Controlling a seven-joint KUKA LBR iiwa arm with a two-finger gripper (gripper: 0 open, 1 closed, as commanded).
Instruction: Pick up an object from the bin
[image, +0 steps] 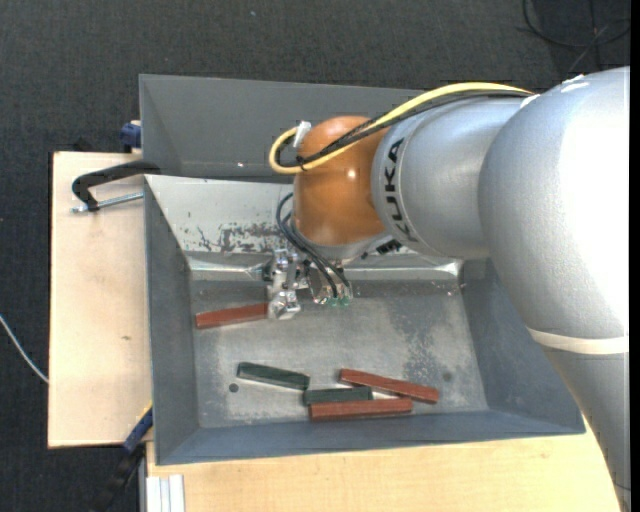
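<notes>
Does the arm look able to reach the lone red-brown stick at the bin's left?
Probably yes: the arm hangs at the right end of the red-brown stick, nothing covers it, and the other sticks lie well apart.

You see a slim, flat reddish-brown bar lying almost level, left-to-right, on the bin floor's left side.

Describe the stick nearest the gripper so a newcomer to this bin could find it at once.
Start at the grey bin and look at its floor's left half, just left of the gripper. A flat red-brown stick lies there alone, nearly level; the other red-brown sticks lie by the near wall, clustered with dark green sticks.
</notes>
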